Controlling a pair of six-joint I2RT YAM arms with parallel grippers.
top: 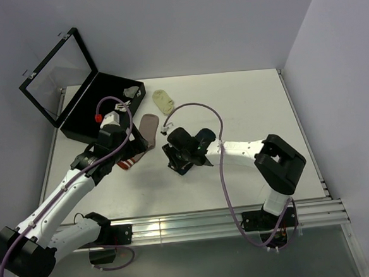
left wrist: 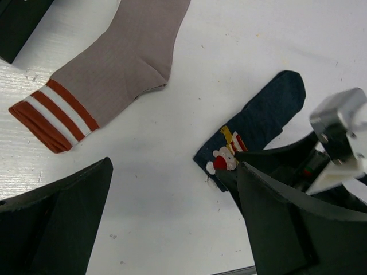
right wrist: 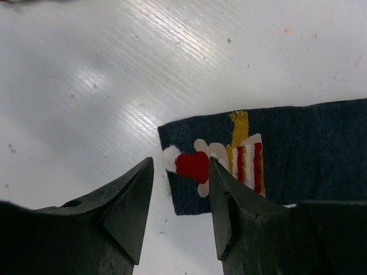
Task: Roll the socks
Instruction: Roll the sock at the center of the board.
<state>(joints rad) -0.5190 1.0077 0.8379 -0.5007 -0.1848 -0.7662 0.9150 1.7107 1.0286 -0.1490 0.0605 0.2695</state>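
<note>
left arm (top: 56, 203): white links, black joints | right arm (top: 242, 148): same | cables (top: 222, 174): purple | fingers (right wrist: 126, 212): black, wedge-shaped

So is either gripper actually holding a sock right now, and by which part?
Nothing is held. The right gripper is open, straddling the cuff end of the navy sock; the left gripper is open above the table.

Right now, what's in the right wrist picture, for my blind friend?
The right gripper hangs open over the end of a navy sock with a red, white and yellow picture, lying flat on a white table.
</note>
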